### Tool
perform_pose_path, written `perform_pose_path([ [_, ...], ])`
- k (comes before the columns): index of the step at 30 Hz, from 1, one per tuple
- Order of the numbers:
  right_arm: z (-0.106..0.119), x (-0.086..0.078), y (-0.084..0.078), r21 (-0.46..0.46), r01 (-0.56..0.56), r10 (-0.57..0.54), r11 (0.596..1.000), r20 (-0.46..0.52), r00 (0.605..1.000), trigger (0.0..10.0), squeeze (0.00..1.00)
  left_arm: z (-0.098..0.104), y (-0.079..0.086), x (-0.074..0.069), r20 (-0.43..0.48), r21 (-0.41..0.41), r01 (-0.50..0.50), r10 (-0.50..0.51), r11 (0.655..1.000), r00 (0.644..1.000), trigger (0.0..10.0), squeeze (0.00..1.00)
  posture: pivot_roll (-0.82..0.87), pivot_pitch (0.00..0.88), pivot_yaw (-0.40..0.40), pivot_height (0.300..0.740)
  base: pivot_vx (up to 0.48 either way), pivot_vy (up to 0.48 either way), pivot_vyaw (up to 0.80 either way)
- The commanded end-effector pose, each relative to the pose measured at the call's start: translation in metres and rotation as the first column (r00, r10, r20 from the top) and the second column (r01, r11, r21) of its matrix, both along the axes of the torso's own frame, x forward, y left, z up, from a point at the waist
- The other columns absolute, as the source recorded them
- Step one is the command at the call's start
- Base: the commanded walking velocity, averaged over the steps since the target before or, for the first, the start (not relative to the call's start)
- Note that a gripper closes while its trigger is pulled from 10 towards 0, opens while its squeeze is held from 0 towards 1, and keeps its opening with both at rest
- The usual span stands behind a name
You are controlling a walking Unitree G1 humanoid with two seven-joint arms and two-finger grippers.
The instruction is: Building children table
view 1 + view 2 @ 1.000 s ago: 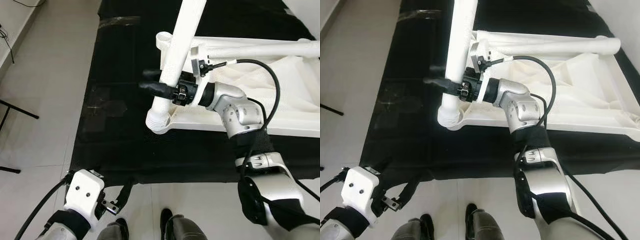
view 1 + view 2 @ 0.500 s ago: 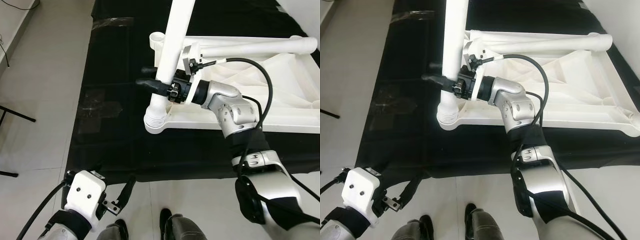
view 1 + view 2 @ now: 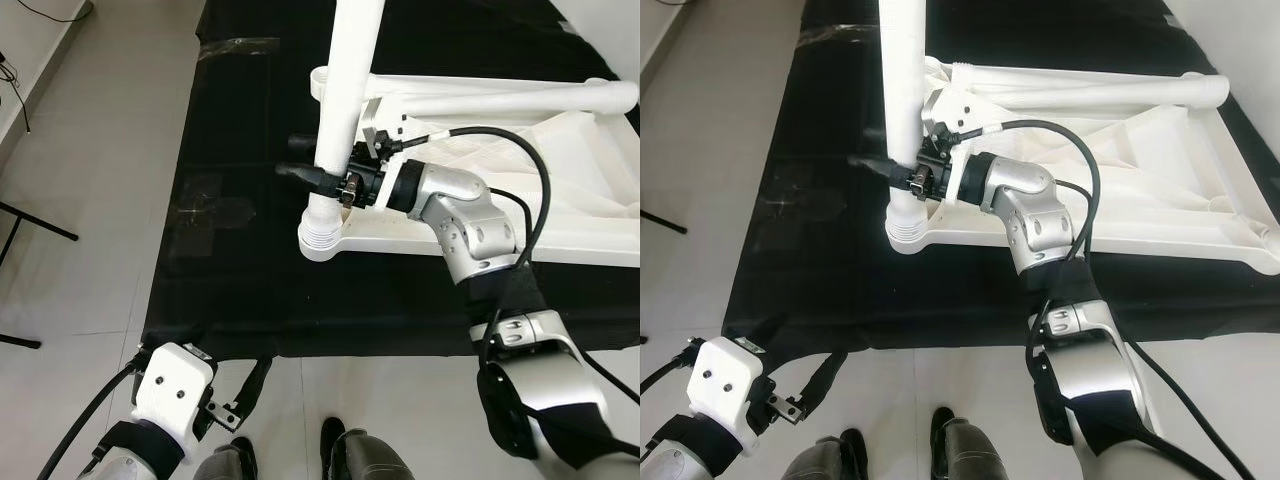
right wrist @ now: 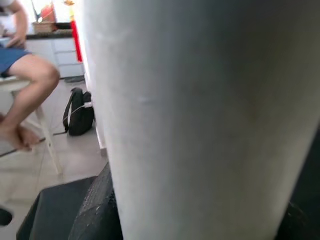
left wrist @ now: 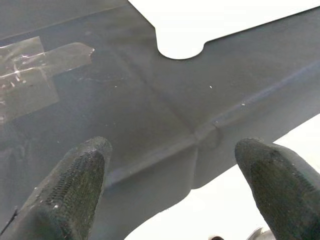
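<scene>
left eye view:
- tabletop (image 3: 560, 215): white, upside down on the black mat (image 3: 230, 150), right half of frame
- leg (image 3: 340, 110): white tube, upper centre, nearly upright, ribbed foot end at the tabletop's near-left corner socket (image 3: 322, 238)
- second leg (image 3: 500, 97): lies flat along the tabletop's far edge, upper right
- right end effector (image 3: 308, 160): centre, clamped across the leg just above the socket, black fingers poke out on the leg's left side
- left end effector (image 3: 250, 385): bottom left, idle over the mat's near edge

right eye view:
- leg (image 3: 902, 100): same hold, looks close to vertical; can't tell if fully seated in the socket
- floor (image 3: 720, 200): grey tile, left strip of frame

left wrist view:
- fingers (image 5: 70, 192): spread apart, nothing between them
- mat (image 5: 165, 125): dark, creased, a tape patch at upper left

right wrist view:
- leg (image 4: 200, 115): white tube right up against the camera, fingers around its base
- person (image 4: 22, 75): seated, bare leg, upper left, well away
- bag (image 4: 77, 117): dark, on the floor at left

risk:
- cause 1: grip sits low on a long tube, so the top can sway; a tilted leg would jam or cross-thread in the socket
- cause 2: tabletop is not held down; a push or twist may slide it on the mat, left end effector gives no brace
- cause 3: letting go before the leg is seated would likely topple it onto the tabletop or floor
</scene>
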State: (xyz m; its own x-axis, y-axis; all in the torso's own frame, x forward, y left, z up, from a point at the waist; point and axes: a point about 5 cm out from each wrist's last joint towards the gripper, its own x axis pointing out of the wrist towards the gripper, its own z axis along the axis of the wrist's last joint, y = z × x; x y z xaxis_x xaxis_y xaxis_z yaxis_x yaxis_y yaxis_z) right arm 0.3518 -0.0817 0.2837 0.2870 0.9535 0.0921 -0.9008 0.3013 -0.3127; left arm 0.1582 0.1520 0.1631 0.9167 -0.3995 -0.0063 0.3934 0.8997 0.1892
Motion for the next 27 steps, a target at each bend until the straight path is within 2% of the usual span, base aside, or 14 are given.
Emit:
perform_pose_path([
  [1,-0.023,-0.005,0.005,-0.076,-0.042,0.038,0.996,-0.057,0.998,10.0,0.0,-0.004,0.0,-0.002,-0.017,0.004,0.001,-0.001,1.0,1.0,10.0,0.0,-0.19,0.324,-0.072,0.74,0.0,0.0,0.0],
  [3,-0.029,-0.012,0.008,-0.12,-0.059,0.055,0.991,-0.031,0.998,10.0,0.0,-0.005,0.0,-0.001,-0.014,0.006,0.001,-0.001,1.0,1.0,10.0,0.0,-0.2,0.317,-0.073,0.74,0.0,0.0,0.0],
  [8,-0.033,-0.013,0.007,-0.18,-0.058,0.06,0.982,0.004,0.998,10.0,0.0,-0.006,0.0,0.001,-0.011,0.007,0.0,0.0,1.0,1.0,10.0,0.0,-0.2,0.314,-0.074,0.74,0.0,0.0,0.0],
  [13,-0.026,-0.015,0.008,-0.31,-0.091,0.117,0.946,0.068,0.991,10.0,0.0,-0.007,-0.001,0.003,-0.003,0.007,-0.002,0.002,1.0,1.0,10.0,0.0,-0.21,0.297,-0.081,0.74,0.0,0.0,0.0],
  [16,-0.024,-0.017,0.008,-0.331,-0.103,0.133,0.938,0.068,0.989,10.0,0.0,-0.007,-0.002,0.003,-0.001,0.007,-0.003,0.003,1.0,1.0,10.0,0.0,-0.21,0.296,-0.086,0.74,0.0,0.0,0.0],
  [20,-0.02,-0.018,0.01,-0.328,-0.139,0.158,0.934,0.033,0.987,10.0,0.0,-0.007,-0.002,0.004,0.002,0.005,-0.007,0.007,1.0,1.0,10.0,0.0,-0.21,0.294,-0.09,0.74,0.0,0.0,0.0],
  [22,-0.014,-0.014,0.015,-0.269,-0.132,0.129,0.954,-0.028,0.991,10.0,0.0,-0.007,-0.002,0.004,0.005,0.004,-0.009,0.009,1.0,1.0,10.0,0.0,-0.21,0.292,-0.091,0.74,0.0,0.0,0.0],
  [23,-0.014,-0.014,0.015,-0.269,-0.132,0.129,0.954,-0.028,0.991,10.0,0.0,-0.007,-0.002,0.004,0.005,0.004,-0.009,0.009,1.0,1.0,10.0,0.0,-0.21,0.292,-0.091,0.74,0.0,0.0,0.0],
  [25,-0.012,-0.01,0.017,-0.232,-0.104,0.093,0.967,-0.058,0.994,10.0,0.0,-0.008,-0.002,0.004,0.005,0.004,-0.009,0.009,1.0,1.0,10.0,0.0,-0.21,0.292,-0.091,0.74,0.0,0.0,0.0],
  [27,-0.011,0.004,0.015,-0.16,0.025,-0.044,0.987,-0.114,0.993,10.0,0.0,-0.008,-0.003,0.004,0.008,0.002,-0.011,0.011,1.0,1.0,10.0,0.0,-0.21,0.292,-0.093,0.74,0.0,0.0,0.0],
])
